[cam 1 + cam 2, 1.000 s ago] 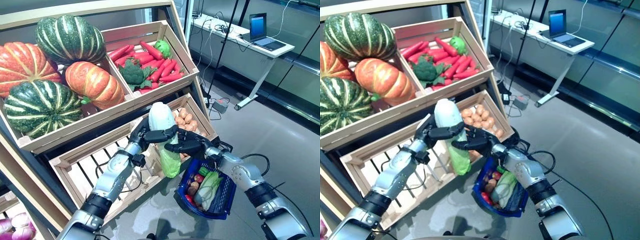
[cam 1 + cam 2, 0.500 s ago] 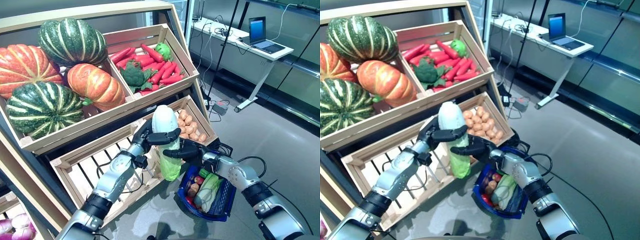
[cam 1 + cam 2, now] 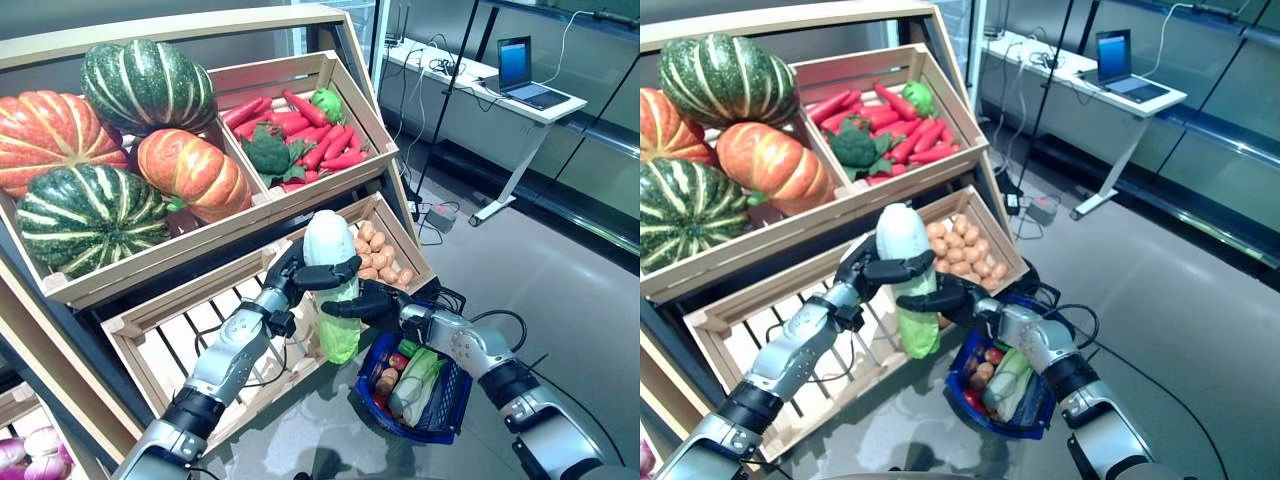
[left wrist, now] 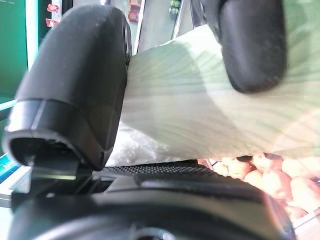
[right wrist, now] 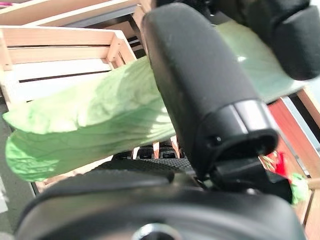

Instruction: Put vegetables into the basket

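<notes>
Crates [image 3: 200, 300] fill the stand from nine to twelve o'clock; the blue basket [image 3: 445, 395] hangs at five. Between them the cabbage [image 3: 332, 270] stands upright, the left hand [image 3: 300, 272] curled round its white stem, the right hand [image 3: 362, 303] still open round its leaves — if they tear or the hands pull unevenly, it falls outside the basket.

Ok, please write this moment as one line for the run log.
left hand: shut on cabbage | right hand: open round cabbage | cabbage: upright, beside blue basket, not inside | basket: holds several vegetables
</notes>
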Available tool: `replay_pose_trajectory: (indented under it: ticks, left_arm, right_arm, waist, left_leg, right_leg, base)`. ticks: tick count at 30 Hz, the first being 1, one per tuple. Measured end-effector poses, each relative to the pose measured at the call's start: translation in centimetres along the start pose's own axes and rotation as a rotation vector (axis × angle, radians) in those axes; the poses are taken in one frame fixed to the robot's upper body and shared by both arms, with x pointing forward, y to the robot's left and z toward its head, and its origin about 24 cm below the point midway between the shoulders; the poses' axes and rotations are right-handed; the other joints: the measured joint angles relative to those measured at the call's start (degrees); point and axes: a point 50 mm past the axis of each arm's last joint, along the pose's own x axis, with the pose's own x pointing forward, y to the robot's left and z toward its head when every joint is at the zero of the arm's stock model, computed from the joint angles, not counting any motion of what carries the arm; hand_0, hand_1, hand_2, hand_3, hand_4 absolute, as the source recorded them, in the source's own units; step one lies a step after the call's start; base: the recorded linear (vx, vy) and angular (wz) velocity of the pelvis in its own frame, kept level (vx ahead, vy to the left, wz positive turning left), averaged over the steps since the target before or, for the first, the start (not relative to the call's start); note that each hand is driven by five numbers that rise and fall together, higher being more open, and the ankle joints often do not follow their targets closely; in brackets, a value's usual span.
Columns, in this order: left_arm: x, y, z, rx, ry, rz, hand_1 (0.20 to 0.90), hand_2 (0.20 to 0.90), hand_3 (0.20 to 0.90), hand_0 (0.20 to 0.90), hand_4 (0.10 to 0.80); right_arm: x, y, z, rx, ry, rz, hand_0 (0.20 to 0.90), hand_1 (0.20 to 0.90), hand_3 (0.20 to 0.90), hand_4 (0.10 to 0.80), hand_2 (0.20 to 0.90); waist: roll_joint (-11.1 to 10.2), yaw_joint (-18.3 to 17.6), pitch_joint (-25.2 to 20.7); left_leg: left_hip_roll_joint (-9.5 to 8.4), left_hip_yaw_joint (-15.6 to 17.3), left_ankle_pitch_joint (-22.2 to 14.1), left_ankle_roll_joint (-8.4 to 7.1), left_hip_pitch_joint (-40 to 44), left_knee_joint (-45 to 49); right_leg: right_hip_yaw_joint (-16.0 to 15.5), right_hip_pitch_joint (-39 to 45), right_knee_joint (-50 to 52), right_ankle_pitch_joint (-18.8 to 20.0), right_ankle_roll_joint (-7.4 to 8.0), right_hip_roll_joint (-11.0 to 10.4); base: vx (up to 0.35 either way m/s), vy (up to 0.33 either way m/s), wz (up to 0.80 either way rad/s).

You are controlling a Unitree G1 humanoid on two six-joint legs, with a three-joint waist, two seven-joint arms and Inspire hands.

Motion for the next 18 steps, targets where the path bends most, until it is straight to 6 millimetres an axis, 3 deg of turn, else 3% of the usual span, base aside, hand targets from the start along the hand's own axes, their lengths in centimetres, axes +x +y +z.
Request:
replay_pose_trajectory:
  ticks: [8, 9, 10, 18]
  left_arm:
    - [0.0, -0.1, -0.2, -0.084, 0.020, -0.015, 0.300, 0.300, 0.300, 0.300, 0.400]
    - [0.0, -0.1, -0.3, -0.085, 0.025, -0.015, 0.300, 0.300, 0.300, 0.300, 0.400]
    - [0.0, -0.1, -0.3, -0.085, 0.028, -0.016, 0.300, 0.300, 0.300, 0.300, 0.400]
    - [0.0, -0.1, -0.4, -0.117, 0.035, -0.014, 0.300, 0.300, 0.300, 0.300, 0.400]
  right_arm:
    - [0.6, -0.1, 0.4, -0.012, 0.064, 0.033, 0.900, 0.900, 0.900, 0.800, 0.900]
    - [0.8, -0.2, 0.4, -0.007, 0.075, 0.041, 0.672, 0.672, 0.672, 0.648, 0.672]
    - [0.9, -0.2, 0.4, -0.002, 0.082, 0.053, 0.321, 0.321, 0.321, 0.414, 0.321]
    - [1.4, 0.5, 0.0, -0.019, 0.083, 0.104, 0.300, 0.300, 0.300, 0.400, 0.300]
  waist:
    - [0.3, 0.7, -0.7]
    - [0.3, 0.7, -0.9]
    - [0.3, 0.8, -1.1]
    - [0.3, 1.3, -2.1]
  left_leg:
    - [0.03, 0.0, 0.1, -0.05, 0.0, 0.0]
    - [0.03, 0.0, 0.1, -0.05, 0.0, 0.0]
    - [0.04, 0.0, 0.1, -0.05, 0.0, 0.0]
    - [0.03, 0.0, 0.1, -0.05, 0.0, 0.0]
  right_leg:
    - [0.0, 0.0, 0.0, 0.0, -0.05, 0.0]
    - [0.0, 0.0, 0.0, 0.0, -0.05, 0.0]
    - [0.0, 0.0, 0.0, 0.0, -0.05, 0.0]
    - [0.0, 0.0, 0.0, 0.0, -0.05, 0.1]
  base:
    - [0.000, 0.000, 0.00]
    - [0.000, 0.000, 0.00]
    - [0.000, 0.000, 0.00]
    - [0.000, 0.000, 0.00]
